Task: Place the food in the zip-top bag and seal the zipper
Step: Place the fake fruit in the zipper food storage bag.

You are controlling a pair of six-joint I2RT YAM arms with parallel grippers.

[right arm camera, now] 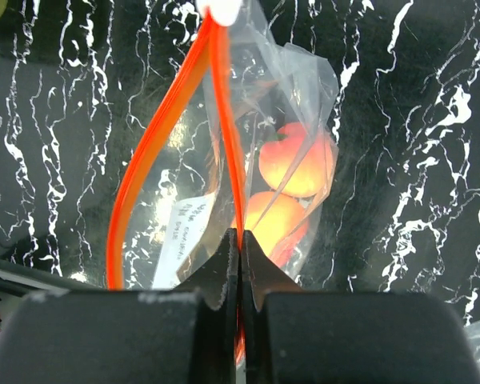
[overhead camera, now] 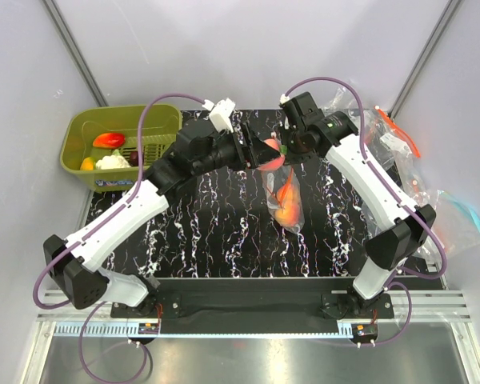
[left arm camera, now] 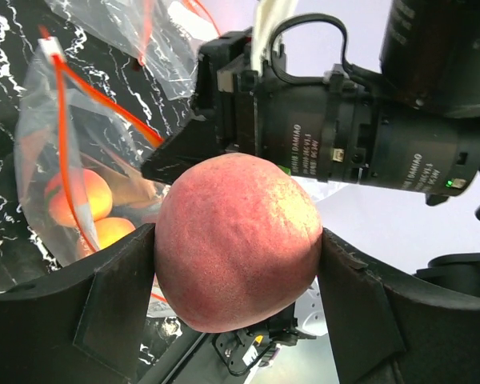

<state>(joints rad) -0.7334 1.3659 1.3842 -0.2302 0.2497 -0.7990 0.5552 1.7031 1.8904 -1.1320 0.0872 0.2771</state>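
My right tool [right arm camera: 240, 258] pinches the zipper [right arm camera: 222, 120] to hold the zip-top bag [right arm camera: 300, 104] open for the peach [left arm camera: 234, 232] clenched in my left tool [left arm camera: 237, 276].

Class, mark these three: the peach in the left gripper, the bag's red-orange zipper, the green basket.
peach [left arm camera: 238, 240], left wrist view, middle of skin.
zipper [right arm camera: 120, 224], right wrist view, left-hand strand.
green basket [overhead camera: 120, 120], top external view, far inner wall.
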